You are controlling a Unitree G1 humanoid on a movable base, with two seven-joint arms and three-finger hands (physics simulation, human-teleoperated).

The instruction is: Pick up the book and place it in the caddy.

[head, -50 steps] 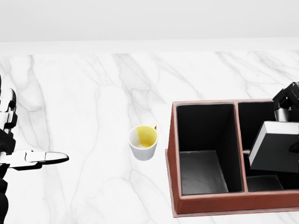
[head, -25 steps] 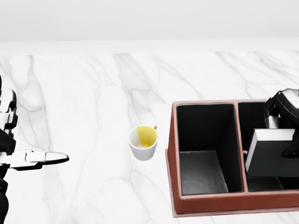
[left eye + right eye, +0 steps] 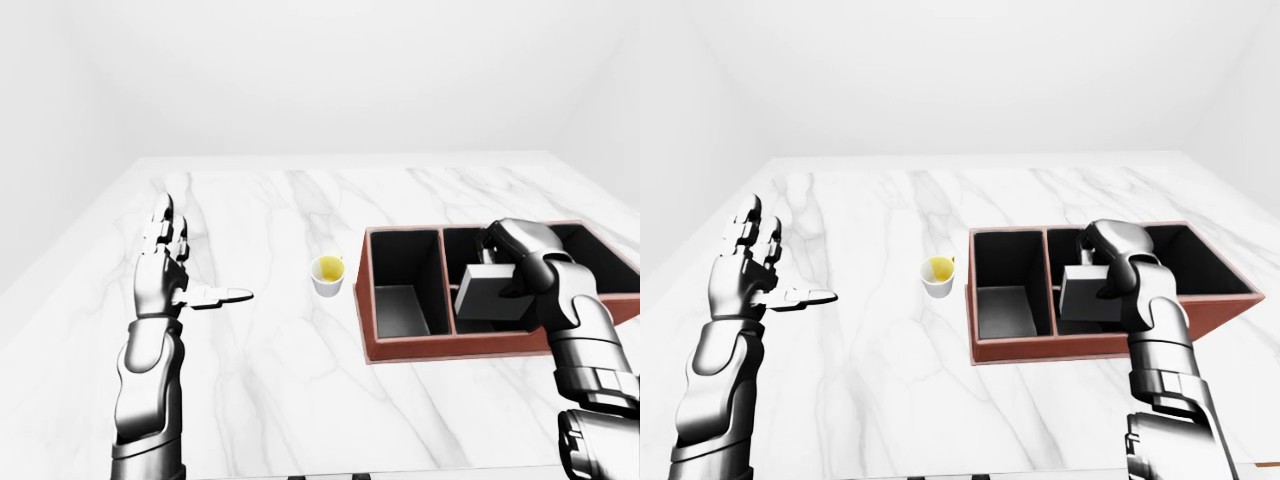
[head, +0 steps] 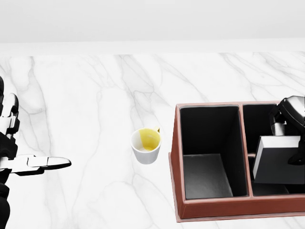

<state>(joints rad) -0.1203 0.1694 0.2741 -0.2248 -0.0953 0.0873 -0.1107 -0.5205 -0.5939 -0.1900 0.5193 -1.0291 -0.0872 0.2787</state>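
White marble table (image 3: pixel 300 400) carries everything here. At the left of the left-eye view the left hand (image 3: pixel 165 270) hovers over the table with fingers spread wide, holding nothing. Near the middle stands a white cup (image 4: pixel 147 145) with yellow inside. To the right sits the brown caddy (image 4: pixel 214 207), its leftmost compartment bare. The right hand (image 3: pixel 525 265) has its fingers closed round the grey book (image 4: pixel 279 160), which hangs tilted in the caddy's middle compartment. Over the last second the book has sunk lower between the dividers and the hand has curled over its top, so the placing seems nearly done; only the release remains
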